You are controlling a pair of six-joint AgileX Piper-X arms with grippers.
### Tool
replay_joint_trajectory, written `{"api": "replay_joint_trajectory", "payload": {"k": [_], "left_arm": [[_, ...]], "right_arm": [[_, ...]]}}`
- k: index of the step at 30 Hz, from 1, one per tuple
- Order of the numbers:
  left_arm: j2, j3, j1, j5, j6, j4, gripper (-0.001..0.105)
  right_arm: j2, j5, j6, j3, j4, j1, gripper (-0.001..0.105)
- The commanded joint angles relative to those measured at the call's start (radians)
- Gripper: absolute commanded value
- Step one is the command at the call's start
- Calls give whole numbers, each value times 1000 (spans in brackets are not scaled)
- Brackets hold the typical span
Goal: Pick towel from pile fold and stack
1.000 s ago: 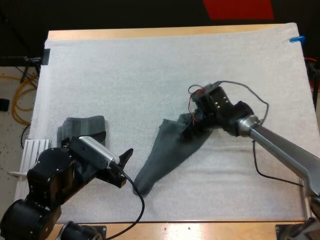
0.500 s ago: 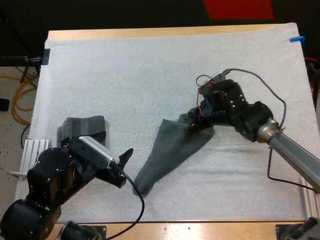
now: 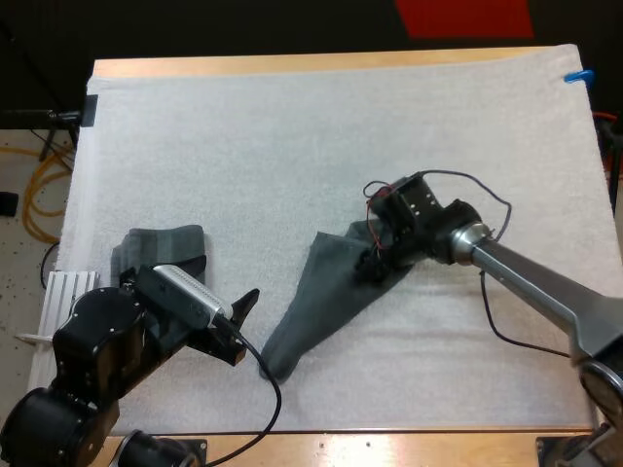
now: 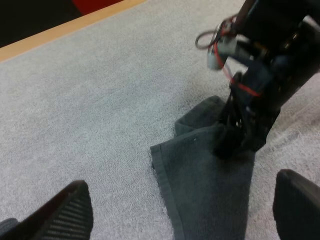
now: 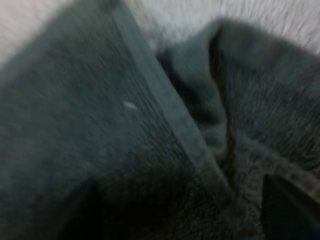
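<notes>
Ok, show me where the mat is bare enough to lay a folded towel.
Free: the mat beyond both towels, and the near patch between the stretched towel and the right arm. Crowded: mid-mat, where the right pincer meets that towel, and the near left, with the folded towel and left pincer.

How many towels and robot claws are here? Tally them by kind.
Dark grey-green towels: 2 (middle towel, towel beside left arm)
Grippers: 2 (left gripper, right gripper)
Total: 4
</notes>
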Motion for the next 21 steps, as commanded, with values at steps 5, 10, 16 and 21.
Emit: {"api": "replay_joint_trajectory", "payload": {"k": [5,10,16,21], "left_arm": [[2,-6,-3,1,-8,5,72],[2,-6,-3,1,-8,0,72],[2,-6,-3,1,-8,-1,72],[2,-6,-3,1,-8,-1,72]], "right_arm": [[41,-4,-16,-6,24,-3,60],[51,-4,-17,-6,64,-3,18],[15,-2,-15,-6,120,-3,1],[-101,84,-17,-6,107,-3,1]]}}
